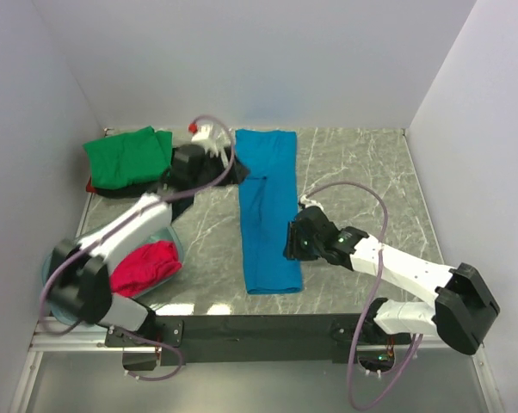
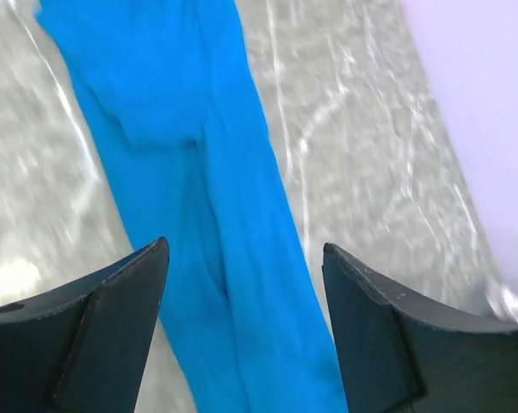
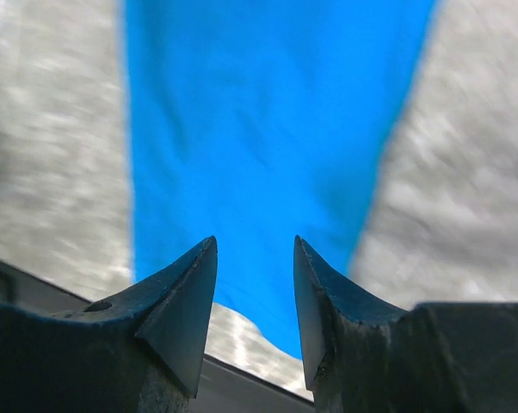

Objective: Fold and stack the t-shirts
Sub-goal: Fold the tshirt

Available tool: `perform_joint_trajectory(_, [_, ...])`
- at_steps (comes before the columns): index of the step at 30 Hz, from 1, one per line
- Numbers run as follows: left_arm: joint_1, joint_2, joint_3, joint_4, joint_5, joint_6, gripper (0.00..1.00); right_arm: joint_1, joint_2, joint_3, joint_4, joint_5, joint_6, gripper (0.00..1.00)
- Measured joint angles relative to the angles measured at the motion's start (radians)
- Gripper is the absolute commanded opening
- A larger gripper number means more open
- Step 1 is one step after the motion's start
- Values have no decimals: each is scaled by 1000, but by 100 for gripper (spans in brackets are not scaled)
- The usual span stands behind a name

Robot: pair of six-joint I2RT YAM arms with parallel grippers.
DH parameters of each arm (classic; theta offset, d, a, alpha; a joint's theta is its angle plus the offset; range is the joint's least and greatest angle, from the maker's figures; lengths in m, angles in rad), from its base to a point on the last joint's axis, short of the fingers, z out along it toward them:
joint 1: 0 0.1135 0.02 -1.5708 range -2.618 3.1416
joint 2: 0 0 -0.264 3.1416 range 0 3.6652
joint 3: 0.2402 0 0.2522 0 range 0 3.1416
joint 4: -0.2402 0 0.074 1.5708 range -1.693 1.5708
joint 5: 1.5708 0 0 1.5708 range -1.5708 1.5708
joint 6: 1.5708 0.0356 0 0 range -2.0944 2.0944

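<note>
Gripper, left (image 2: 246,249): released, fingers spread wide with nothing between them; it hangs above the far left part of the blue t-shirt (image 1: 266,211).
Gripper, right (image 3: 255,241): released, fingers apart with nothing between them; it hangs low over the near part of the blue t-shirt, by its right edge.
Blue t-shirt: long narrow strip lying flat, running near to far across the middle of the table (image 1: 362,172).
Green t-shirt (image 1: 126,157): folded, far left corner.
Black t-shirt (image 1: 231,175): partly under the green one, reaching just past it on the right, part hidden by the left arm.
Magenta-red t-shirt (image 1: 145,265): bunched in the clear bin (image 1: 178,243), near left.
</note>
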Motion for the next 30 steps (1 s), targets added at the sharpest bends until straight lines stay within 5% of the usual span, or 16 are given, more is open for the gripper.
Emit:
perform_joint_trajectory(11, [-338, -435, -678, -124, -90, -246, 78, 2, -164, -163, -125, 20, 73, 50])
perform_joint_trajectory(18, [-406, -657, -774, -147, -103, -403, 78, 35, -223, -233, -138, -8, 121, 54])
perform_joint_trajectory(30, [-513, -492, -777, -146, -173, -483, 78, 98, -193, -227, -134, -8, 158, 56])
